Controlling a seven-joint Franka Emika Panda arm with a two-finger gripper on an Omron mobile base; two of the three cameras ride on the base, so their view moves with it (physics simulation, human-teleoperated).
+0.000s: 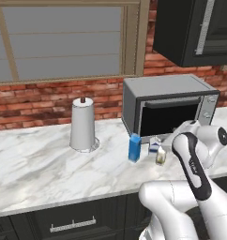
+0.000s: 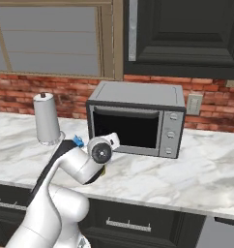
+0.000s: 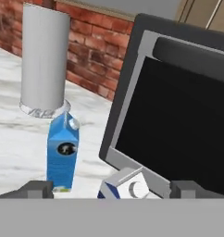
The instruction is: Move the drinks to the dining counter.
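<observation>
On counter (image 1: 35, 164): blue carton (image 3: 62, 155) by microwave (image 1: 167, 105); gripper (image 3: 111, 189) open.

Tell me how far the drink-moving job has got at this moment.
Nothing looks delivered yet. The blue carton, a small white-and-blue carton and a pale-yellow jar all stand on the marble counter in front of the toaster oven, near the paper towel roll. In hand: the open gripper is lined up on the small carton, holding nothing. Every carry is left.
</observation>
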